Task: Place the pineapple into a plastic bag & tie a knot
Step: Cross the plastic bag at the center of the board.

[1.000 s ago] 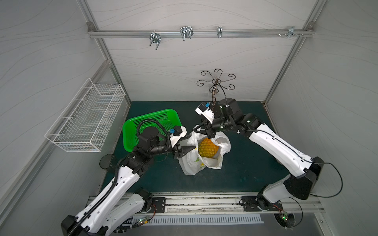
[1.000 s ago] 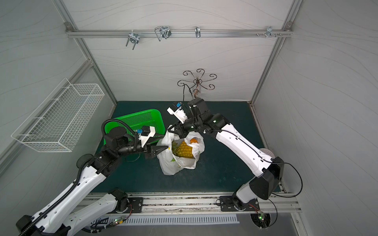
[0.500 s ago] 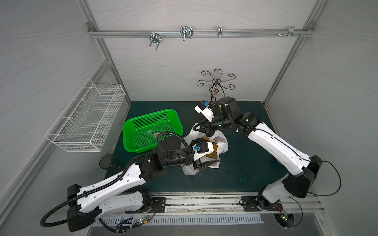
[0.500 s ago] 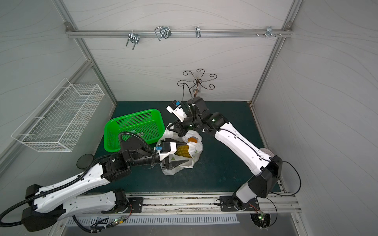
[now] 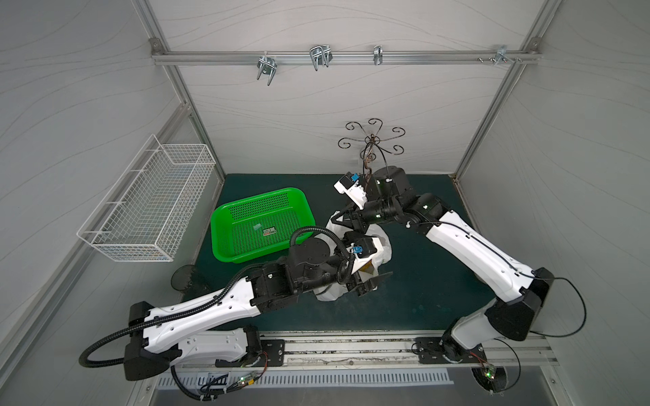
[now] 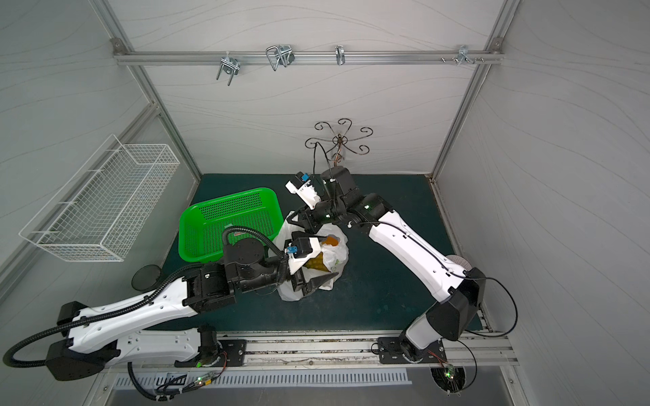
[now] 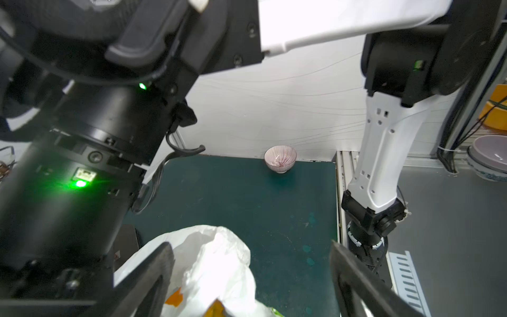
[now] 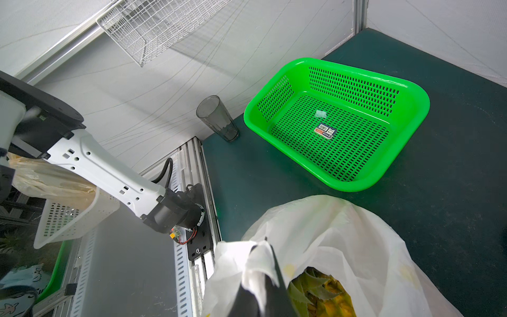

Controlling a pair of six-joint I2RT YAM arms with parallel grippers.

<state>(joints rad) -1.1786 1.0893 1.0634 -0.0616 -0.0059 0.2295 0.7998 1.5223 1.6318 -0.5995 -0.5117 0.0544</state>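
Left arm (image 5: 211, 309) swung forward beside plastic bag (image 5: 382, 246), left gripper (image 5: 374, 283) spread wide, empty, right gripper (image 8: 263, 255) pinching bag's rim, bare mat (image 5: 422, 302) rightward.

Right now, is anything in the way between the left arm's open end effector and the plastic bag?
Nothing visible. The left end effector hangs open right at the plastic bag, white film showing between its jaws.

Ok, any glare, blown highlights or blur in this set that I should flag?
Left wrist view: the plastic bag is blown out to flat white, the green LED flares, and the black arm housing close to the lens looks soft. Right wrist view: the green basket is crisp, no glare. Both top views: evenly lit.
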